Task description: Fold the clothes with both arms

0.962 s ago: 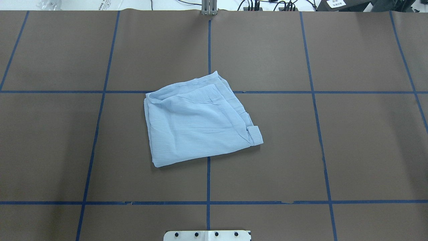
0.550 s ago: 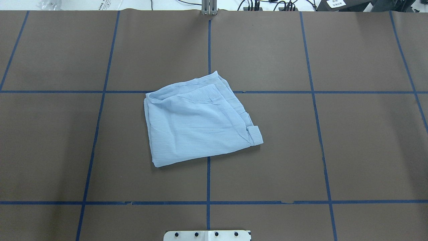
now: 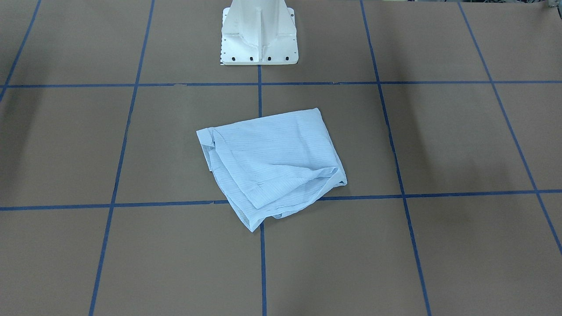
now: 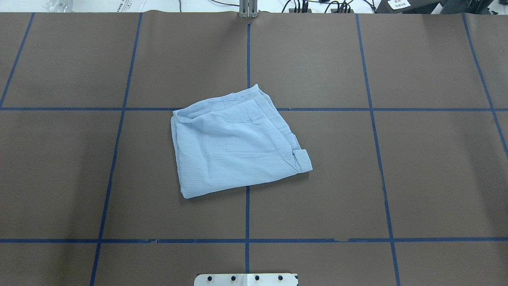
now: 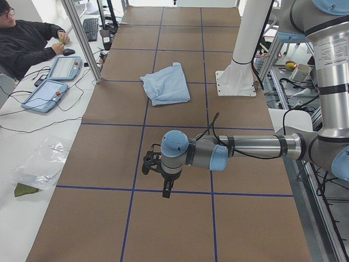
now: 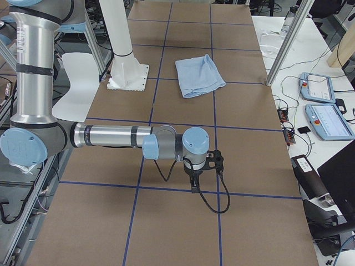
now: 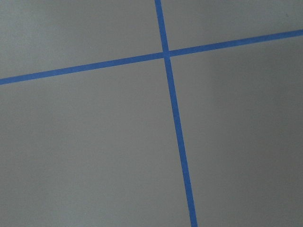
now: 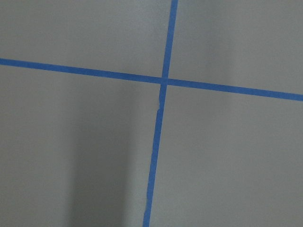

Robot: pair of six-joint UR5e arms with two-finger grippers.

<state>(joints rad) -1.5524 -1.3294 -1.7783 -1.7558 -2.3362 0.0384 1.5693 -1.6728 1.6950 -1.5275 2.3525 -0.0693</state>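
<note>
The light-blue striped shirt (image 4: pixel 234 143) lies folded into a rough square at the middle of the brown table, with a cuff poking out at its right corner; it also shows in the front view (image 3: pixel 272 166) and in both side views (image 5: pixel 166 84) (image 6: pixel 199 75). No arm touches it. My left gripper (image 5: pixel 158 177) hangs over the table far from the shirt, towards the table's left end. My right gripper (image 6: pixel 204 174) hangs likewise towards the right end. I cannot tell whether either is open or shut. Both wrist views show only bare mat and blue tape lines.
The white pedestal base (image 3: pixel 259 30) stands behind the shirt at the robot's side. Aluminium posts (image 5: pixel 82 38) (image 6: pixel 283 44) stand at the far edge. A seated operator (image 5: pixel 27 38), teach pendants (image 5: pixel 49 93) (image 6: pixel 327 119) and a plastic bag (image 5: pixel 38 164) lie beyond that edge.
</note>
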